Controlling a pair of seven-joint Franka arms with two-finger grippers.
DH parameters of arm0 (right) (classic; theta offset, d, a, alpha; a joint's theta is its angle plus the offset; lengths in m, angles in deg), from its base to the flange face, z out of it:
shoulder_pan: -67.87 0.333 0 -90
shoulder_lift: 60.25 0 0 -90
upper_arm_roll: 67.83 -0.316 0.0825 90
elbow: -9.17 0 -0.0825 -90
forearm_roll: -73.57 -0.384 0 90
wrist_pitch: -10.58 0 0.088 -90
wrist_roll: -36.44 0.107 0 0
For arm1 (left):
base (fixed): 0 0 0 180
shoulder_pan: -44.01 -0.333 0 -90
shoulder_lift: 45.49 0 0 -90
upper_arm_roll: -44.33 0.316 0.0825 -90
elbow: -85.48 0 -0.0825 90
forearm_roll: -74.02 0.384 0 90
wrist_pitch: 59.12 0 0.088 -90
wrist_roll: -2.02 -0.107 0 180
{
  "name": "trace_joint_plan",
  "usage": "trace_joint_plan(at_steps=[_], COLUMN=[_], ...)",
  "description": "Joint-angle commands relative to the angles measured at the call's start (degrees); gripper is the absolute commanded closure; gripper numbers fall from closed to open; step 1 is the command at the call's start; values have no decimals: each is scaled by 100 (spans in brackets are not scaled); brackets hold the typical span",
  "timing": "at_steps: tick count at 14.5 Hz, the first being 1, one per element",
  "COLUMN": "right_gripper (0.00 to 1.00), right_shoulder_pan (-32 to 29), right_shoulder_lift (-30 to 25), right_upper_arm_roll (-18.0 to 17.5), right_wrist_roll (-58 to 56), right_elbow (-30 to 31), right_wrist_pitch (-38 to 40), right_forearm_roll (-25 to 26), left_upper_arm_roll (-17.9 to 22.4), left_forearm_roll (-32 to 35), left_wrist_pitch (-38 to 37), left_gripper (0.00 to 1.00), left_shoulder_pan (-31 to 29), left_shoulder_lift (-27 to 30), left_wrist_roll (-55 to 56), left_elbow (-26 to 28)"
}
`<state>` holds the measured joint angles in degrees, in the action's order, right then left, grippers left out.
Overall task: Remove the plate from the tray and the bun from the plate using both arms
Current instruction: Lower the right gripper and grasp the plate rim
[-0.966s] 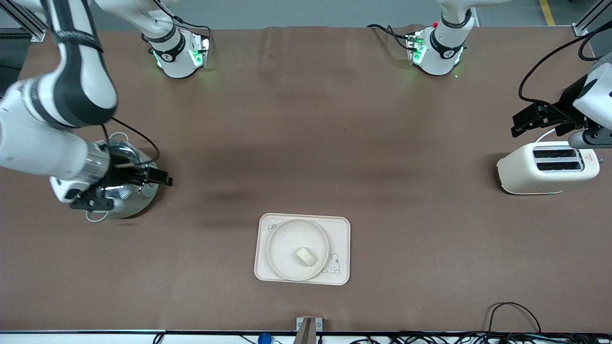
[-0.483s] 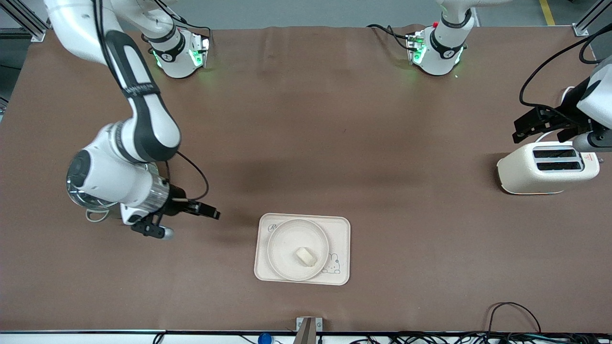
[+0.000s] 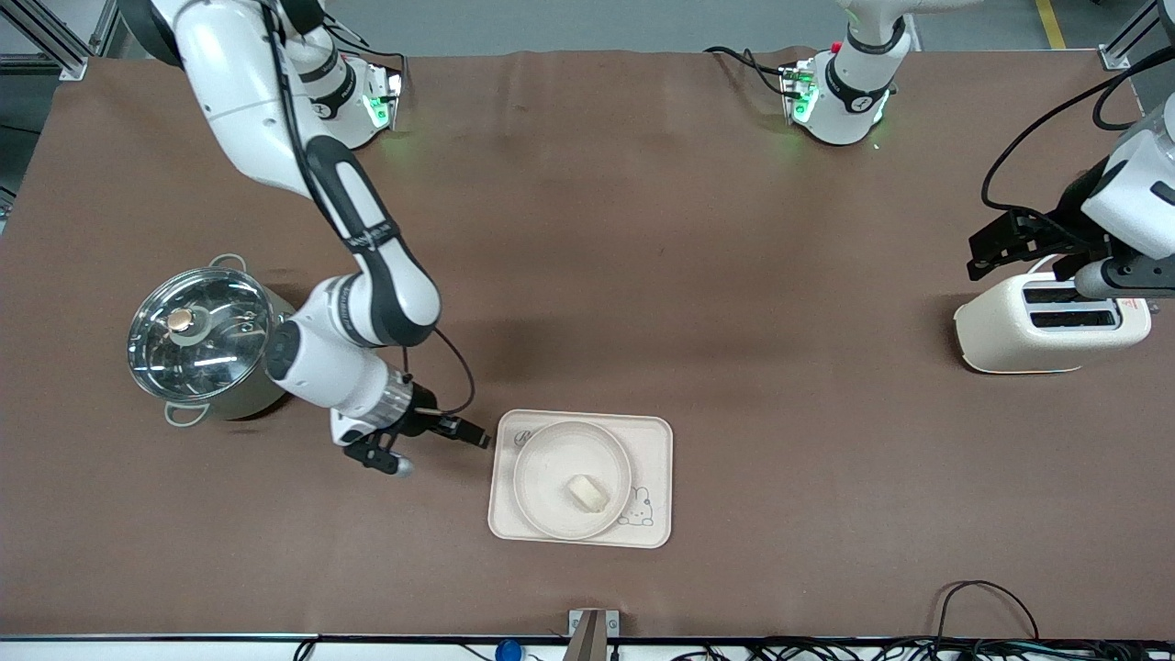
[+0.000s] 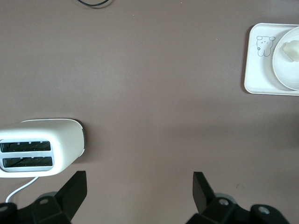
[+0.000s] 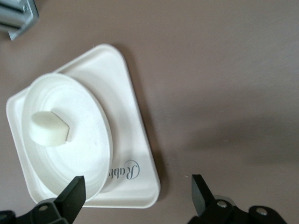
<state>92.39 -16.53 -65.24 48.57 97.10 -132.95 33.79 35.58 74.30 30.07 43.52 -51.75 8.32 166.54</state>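
The round cream plate (image 3: 551, 450) lies on the rabbit tray (image 3: 654, 439) near the front camera, with the small pale bun (image 3: 587, 493) on it. My right gripper (image 3: 470, 432) is open and empty, low beside the tray's corner toward the right arm's end. In the right wrist view the gripper (image 5: 138, 185) is over that tray corner (image 5: 140, 154), with the plate (image 5: 88, 121) and bun (image 5: 48, 128) close by. My left gripper (image 3: 996, 242) is open and empty, above the table beside the toaster (image 3: 1046, 323). In the left wrist view the gripper (image 4: 138, 179) frames bare table.
A steel pot with a glass lid (image 3: 195, 335) stands toward the right arm's end, beside the right forearm. The white toaster (image 4: 42, 147) stands at the left arm's end. Cables lie along the table's front edge. The tray (image 4: 257, 70) shows far off in the left wrist view.
My right arm has swung from over the pot across to the tray's corner, uncovering the pot. My left gripper has shifted slightly by the toaster. Plate and bun have not moved.
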Motion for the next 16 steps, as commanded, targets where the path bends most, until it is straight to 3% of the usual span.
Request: trace_joint_plan(at_steps=[1,6,12,16], right_gripper=[0,4,41,49], right_shoulder_pan=[236,351,438,465], right_shoulder_lift=[575,805,1033,1138], right_upper_arm_roll=[66,75,66,66], right_wrist_roll=[44,35,9,0], right_elbow=[-767,-1076,-1146,-1234], right_wrist_pitch=[9,-132,-456,-483], right_forearm_roll=[14,58,190,190], left_upper_arm_roll=[-22,-66,-66,-66], left_forearm_roll=[305,499,491,499], left_wrist_pitch=[-8,-34,-52,-43], left_gripper=[0,0,0,0], left_shoulder_pan=[118,234,190,181], left_shoulder_lift=[-50,-41,-41,-50], left_wrist_roll=[-50,-24,-59,-77], left_elbow=[-108,-81,-90,-99])
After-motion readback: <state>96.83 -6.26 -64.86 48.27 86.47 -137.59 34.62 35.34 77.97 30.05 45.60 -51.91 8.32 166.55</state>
